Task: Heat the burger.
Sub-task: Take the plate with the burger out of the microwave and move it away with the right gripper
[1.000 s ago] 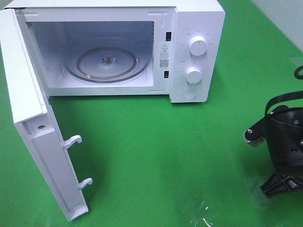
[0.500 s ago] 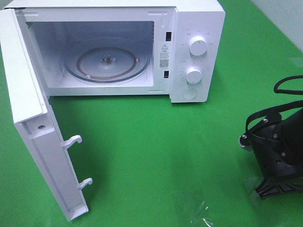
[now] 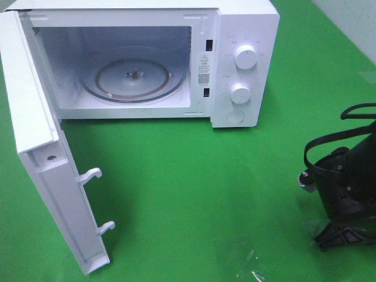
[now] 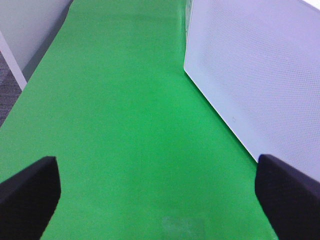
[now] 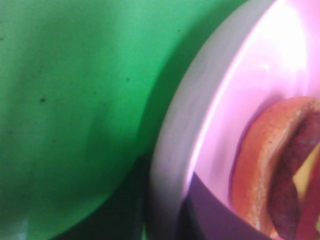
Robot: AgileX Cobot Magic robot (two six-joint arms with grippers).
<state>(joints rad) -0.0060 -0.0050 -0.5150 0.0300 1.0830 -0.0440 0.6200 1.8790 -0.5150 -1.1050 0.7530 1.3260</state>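
The microwave [image 3: 147, 61] stands with its door [image 3: 53, 176] swung fully open, and its glass turntable [image 3: 132, 79] is bare, so the opening step looks done while the loading has not happened. The burger [image 5: 280, 175] shows only in the right wrist view, lying on a pink plate [image 5: 225, 120] whose rim fills the space right at the right gripper's jaws; the bun, dark patty and a sliver of yellow cheese sit just past that rim. The right gripper [image 3: 343, 235] is low over the green bench [image 3: 194, 188] at the right edge of the high view, well apart from the microwave. Its fingertips are visible, but I cannot tell whether the jaws are pinching the plate rim or only sitting close to it. The left gripper [image 4: 160, 192] has its jaws spread wide, with nothing between them but bare bench, and the outer face of the open door stands just beside 1 of its fingers [image 4: 290, 195]. By my reading, about 1 step of the job is complete: what is left is to carry the plate and burger across to the cavity, set them on the turntable, shut the door and turn the 2 dials [image 3: 245, 56] on the panel.
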